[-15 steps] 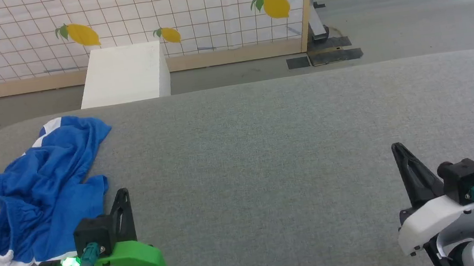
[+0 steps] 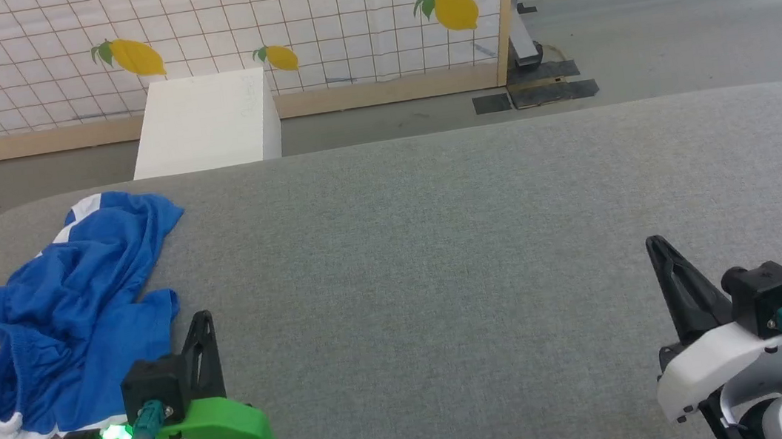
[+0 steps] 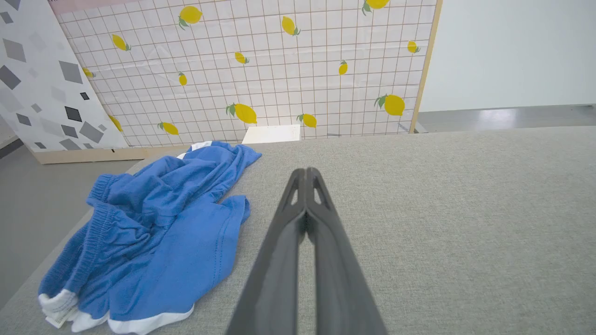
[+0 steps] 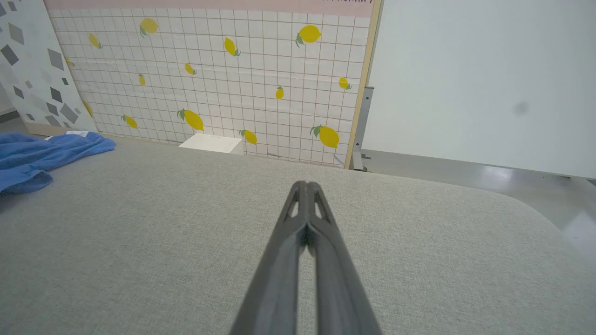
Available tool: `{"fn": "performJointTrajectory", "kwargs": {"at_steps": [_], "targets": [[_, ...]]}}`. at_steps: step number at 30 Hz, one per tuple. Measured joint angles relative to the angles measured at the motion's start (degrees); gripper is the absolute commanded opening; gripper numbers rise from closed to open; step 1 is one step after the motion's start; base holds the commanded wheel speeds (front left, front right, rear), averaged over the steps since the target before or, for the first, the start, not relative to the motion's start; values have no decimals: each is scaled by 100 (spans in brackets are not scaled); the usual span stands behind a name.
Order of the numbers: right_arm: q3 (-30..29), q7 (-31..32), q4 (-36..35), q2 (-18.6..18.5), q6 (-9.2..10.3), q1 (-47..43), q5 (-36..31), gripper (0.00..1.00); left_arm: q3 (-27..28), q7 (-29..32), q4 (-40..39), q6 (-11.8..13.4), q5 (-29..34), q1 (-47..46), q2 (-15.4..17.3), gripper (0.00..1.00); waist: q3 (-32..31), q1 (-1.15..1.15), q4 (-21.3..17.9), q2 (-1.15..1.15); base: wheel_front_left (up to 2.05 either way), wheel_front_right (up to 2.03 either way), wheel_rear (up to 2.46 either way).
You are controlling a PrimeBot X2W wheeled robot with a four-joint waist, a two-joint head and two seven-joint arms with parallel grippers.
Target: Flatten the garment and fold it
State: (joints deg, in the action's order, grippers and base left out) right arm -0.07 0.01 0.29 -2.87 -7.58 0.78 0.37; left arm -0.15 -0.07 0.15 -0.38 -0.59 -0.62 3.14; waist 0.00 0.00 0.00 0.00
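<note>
Right, blue shorts (image 2: 78, 310) crumpled at table (image 2: 439, 243) left; left gripper (image 2: 203, 318) and right gripper (image 2: 655, 244) both pinched closed, empty

Bright even light, soft shadows, wrist views wide-angle distorted

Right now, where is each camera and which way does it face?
Head: up high, looking forward and down at the grey table and blue shorts; left hand and right hand show, both shut.
Left wrist: on the left arm, looking along its shut hand toward the lemon-print panel.
Right wrist: same, on the right arm.
Shared: both wrist views catch the shorts and white box.
</note>
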Motion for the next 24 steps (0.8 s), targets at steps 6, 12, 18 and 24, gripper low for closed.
{"fn": "performJointTrajectory", "kwargs": {"at_steps": [6,12,18,24], "targets": [[-2,0,0,0,0,0,0,0,-1,0,0,0,0,0,0,0,0,0,0,0,0,0,0],[0,0,0,0,0,0,0,0,-1,0,0,0,0,0,0,0,0,0,0,0,0,0,0],[-2,0,0,0,0,0,0,0,-1,0,0,0,0,0,0,0,0,0,0,0,0,0,0],[-1,0,1,0,0,1,1,100,-3,0,1,0,-3,-1,0,100,0,0,0,0,0,0,0]]}}
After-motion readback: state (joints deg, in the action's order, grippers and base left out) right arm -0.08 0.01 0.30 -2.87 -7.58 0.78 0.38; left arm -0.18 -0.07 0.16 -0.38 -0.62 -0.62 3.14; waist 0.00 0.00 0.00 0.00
